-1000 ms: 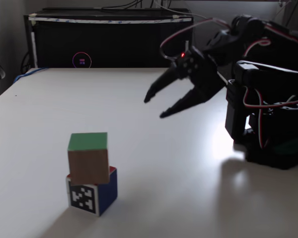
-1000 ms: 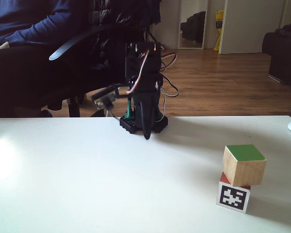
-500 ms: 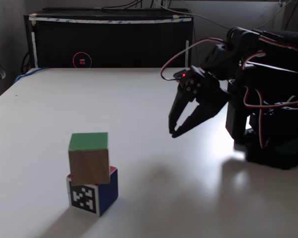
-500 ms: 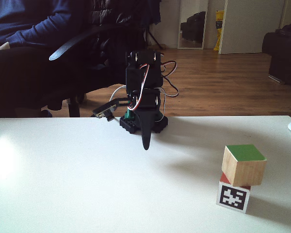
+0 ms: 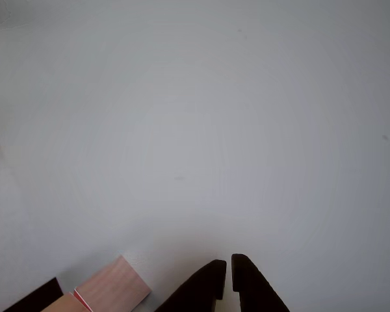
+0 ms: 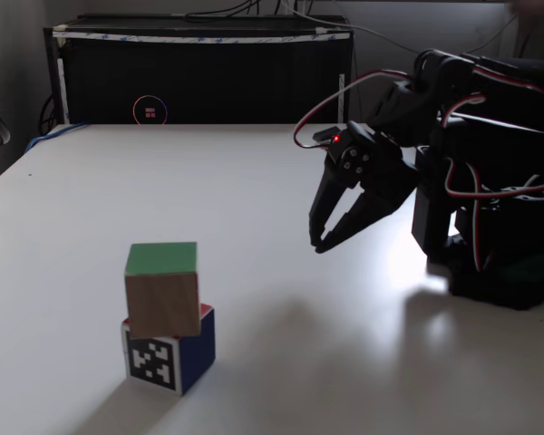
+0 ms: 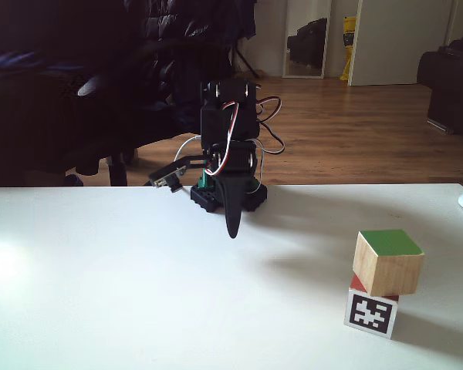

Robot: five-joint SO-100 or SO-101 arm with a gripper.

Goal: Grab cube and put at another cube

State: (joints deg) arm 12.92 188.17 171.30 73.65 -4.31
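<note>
Lower left of a fixed view: green-faced cube stacked on the red-faced cube, both apart from my gripper.

Item one, my gripper: fingers fully shut with the tips touching, holding nothing, pointing down above the white table at right centre of that view; in the other view its two dark tips enter from the bottom edge. Item two, the cube: green face up, slightly askew on its support, at lower right of another fixed view. Item three, the lower cube: red top just visible, a black-and-white marker on its near side, a blue side face. Item four, the arm base: at upper centre of that view.
</note>
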